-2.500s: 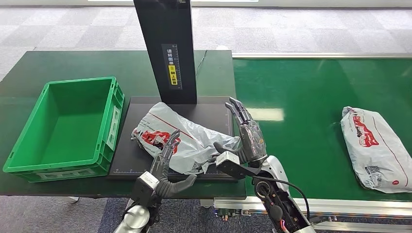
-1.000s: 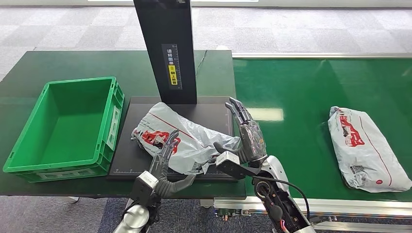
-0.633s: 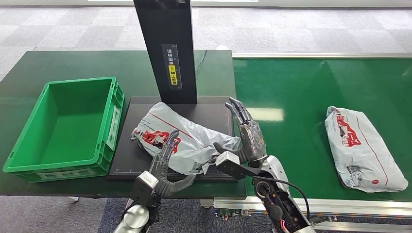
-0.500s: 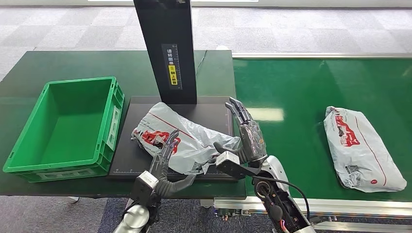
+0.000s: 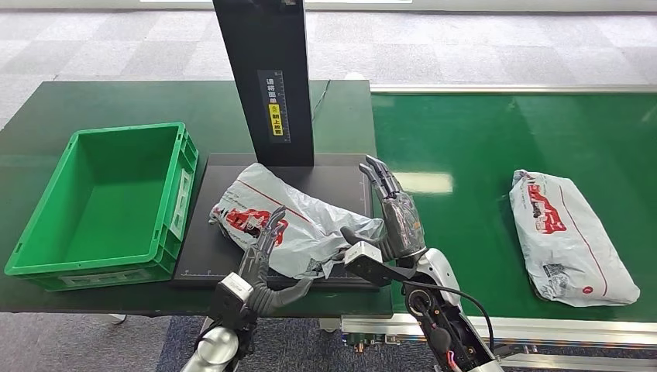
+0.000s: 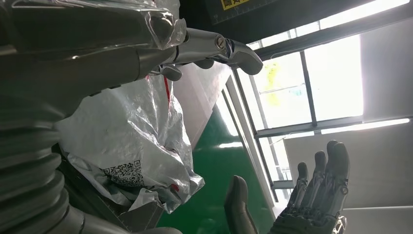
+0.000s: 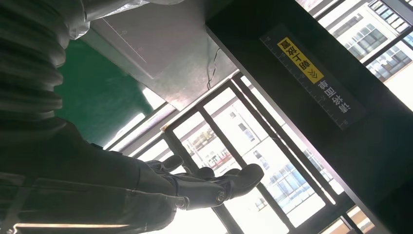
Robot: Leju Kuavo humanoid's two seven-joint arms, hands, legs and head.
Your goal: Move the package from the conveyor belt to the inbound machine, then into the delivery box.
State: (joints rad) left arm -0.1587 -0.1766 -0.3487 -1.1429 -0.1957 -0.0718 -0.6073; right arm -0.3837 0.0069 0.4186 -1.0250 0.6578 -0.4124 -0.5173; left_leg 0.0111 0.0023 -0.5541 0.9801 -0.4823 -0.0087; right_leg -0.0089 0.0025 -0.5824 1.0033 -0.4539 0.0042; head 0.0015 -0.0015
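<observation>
With the crumpled grey plastic mailer package (image 5: 290,225) lying on the black flat inbound machine platform (image 5: 341,180), the left hand (image 5: 263,249) rests spread-fingered on it and the right hand (image 5: 393,213) stands open beside it, so the next move looks like gripping it and carrying it to the green plastic delivery box (image 5: 108,203).

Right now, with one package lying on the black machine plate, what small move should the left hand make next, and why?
Probably close the left hand on the package before lifting. The package lies on the machine plate, the left hand's fingers rest on its near edge, and the right hand stands open beside it. The green box waits to the left.
</observation>
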